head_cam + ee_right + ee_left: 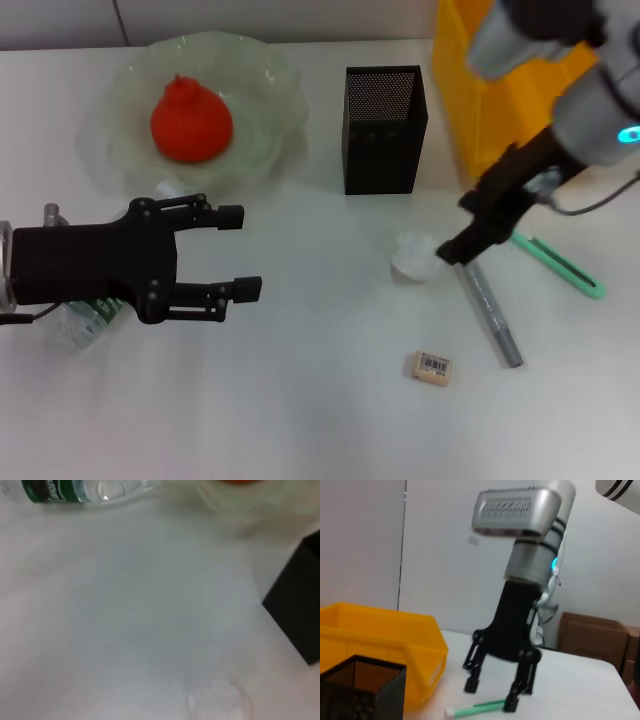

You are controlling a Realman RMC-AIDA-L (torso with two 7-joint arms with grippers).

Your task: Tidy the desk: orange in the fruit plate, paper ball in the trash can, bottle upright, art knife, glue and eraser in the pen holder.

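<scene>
The orange (190, 122) lies in the pale-green fruit plate (110, 140) at the back left. My left gripper (243, 252) is open and empty in front of the plate. The bottle (88, 320) lies on its side under that arm; it also shows in the right wrist view (75, 490). My right gripper (458, 230) is open, its tips just right of the paper ball (413, 257). A grey stick tool (490, 312), a green stick tool (560, 265) and the eraser (432, 367) lie on the table. I cannot tell knife from glue.
The black mesh pen holder (385, 130) stands at the back centre, with the yellow trash can (465, 100) to its right. In the left wrist view the right gripper (491, 694) stands over the green tool (477, 709), beside the trash can (380, 635).
</scene>
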